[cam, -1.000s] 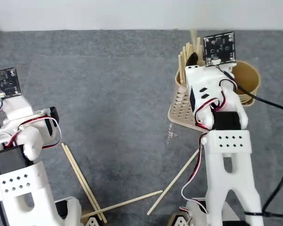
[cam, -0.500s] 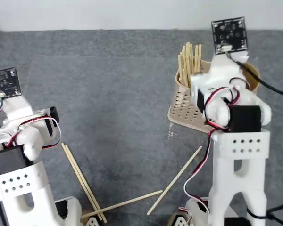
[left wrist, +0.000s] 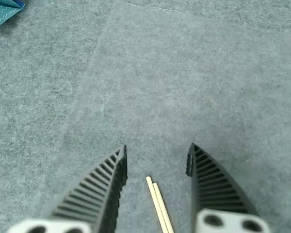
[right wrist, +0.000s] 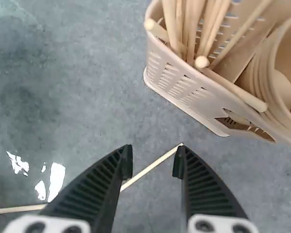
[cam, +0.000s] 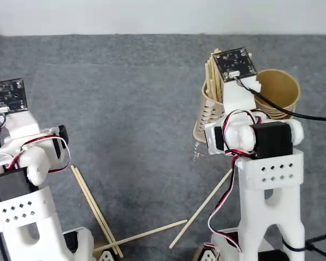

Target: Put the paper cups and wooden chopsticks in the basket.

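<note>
- We saw the left gripper open and empty, over the end of a chopstick pair lying on the mat.
- The right gripper was open too (nothing in it), above a loose chopstick just beside the basket.
- The basket held upright chopsticks and cups.
</note>
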Tool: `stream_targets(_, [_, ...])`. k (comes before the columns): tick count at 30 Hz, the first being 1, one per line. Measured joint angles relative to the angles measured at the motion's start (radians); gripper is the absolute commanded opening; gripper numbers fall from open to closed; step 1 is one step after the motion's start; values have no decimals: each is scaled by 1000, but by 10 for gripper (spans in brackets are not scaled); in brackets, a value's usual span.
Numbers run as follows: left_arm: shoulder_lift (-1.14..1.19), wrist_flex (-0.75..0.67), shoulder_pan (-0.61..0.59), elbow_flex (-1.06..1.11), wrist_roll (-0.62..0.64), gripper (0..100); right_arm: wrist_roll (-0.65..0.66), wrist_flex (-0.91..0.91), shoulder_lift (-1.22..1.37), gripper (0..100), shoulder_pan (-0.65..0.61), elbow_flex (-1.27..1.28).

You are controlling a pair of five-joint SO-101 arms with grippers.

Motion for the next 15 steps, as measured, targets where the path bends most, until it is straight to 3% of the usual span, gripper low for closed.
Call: stream_targets(15, [0,0,0,232,-109,194,23,-32,-276,154,-44,500])
